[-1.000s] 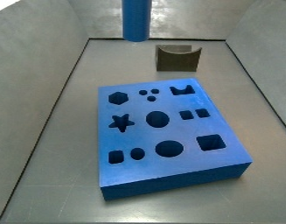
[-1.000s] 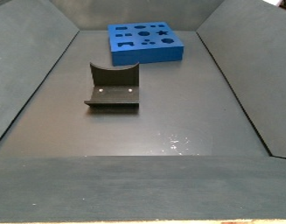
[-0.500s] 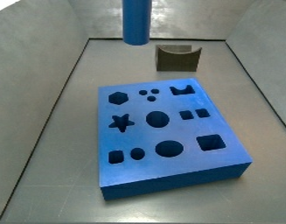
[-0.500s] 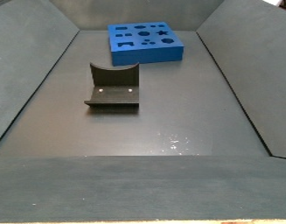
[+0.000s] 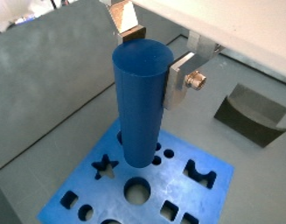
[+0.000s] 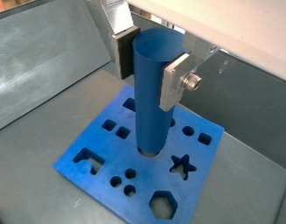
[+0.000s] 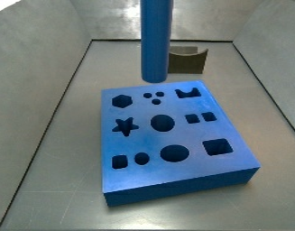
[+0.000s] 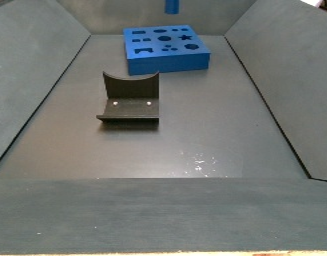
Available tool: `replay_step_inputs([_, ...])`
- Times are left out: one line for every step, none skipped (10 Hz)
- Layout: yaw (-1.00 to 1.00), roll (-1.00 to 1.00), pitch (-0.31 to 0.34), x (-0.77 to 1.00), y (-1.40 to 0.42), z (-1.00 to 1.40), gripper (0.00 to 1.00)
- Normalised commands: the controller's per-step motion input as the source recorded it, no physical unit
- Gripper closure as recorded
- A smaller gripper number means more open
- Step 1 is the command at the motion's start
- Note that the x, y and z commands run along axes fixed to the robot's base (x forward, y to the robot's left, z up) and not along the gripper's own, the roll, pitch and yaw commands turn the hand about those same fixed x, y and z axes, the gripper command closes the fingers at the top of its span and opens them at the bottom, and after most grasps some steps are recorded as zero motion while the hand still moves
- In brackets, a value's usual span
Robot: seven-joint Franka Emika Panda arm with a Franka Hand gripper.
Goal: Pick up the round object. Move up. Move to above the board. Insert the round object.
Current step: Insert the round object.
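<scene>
The round object, a tall smooth blue peg [image 5: 142, 105], hangs upright in my gripper [image 5: 153, 58], which is shut on its upper end; both wrist views show it [image 6: 151, 105]. My gripper [image 6: 149, 66] sits above the board. The board [image 7: 179, 135], a thick blue slab with star, hexagon, round and square holes, lies on the floor. In a side view the peg [image 7: 156, 41] ends in the air above the board's far part, not touching it. In the wrist views its lower end hides the board [image 5: 174, 185] [image 6: 110, 157] near a round hole. The gripper is out of both side views.
The dark fixture [image 7: 186, 60] stands on the floor behind the board; it also shows in a wrist view [image 5: 253, 112] and in a side view [image 8: 130, 100], in front of the board [image 8: 166, 48]. Grey sloping walls [image 7: 41, 99] enclose the floor.
The peg has come down a little above the board, and reaches lower in the side view. Its lower tip now shows at the top of the other side view.
</scene>
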Motion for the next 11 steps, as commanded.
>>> replay_step_inputs([0.00,0.06,-0.203,0.00,-0.55,-1.00,1.00])
replay_step_inputs([0.00,0.00,-0.354,0.12,-0.49,-0.91,1.00])
replay_step_inputs([0.00,0.00,-0.157,0.05,-0.02,-0.14,1.00])
replay_step_inputs([0.00,0.36,-0.266,0.33,-0.23,-0.72,1.00])
replay_step_inputs([-0.09,0.53,-0.191,0.39,-0.12,-0.68,1.00])
replay_step_inputs([0.00,0.06,-0.143,0.10,0.00,-0.13,1.00])
replay_step_inputs([0.00,0.02,0.000,0.00,0.00,0.00,1.00])
replay_step_inputs([-0.03,0.32,-0.017,-0.05,0.12,-0.23,1.00])
replay_step_inputs([-0.02,0.22,0.000,-0.06,0.01,-0.13,1.00])
replay_step_inputs([0.00,0.02,0.000,0.00,0.00,0.00,1.00])
replay_step_inputs([0.00,0.55,-0.066,-0.07,0.00,-0.35,1.00])
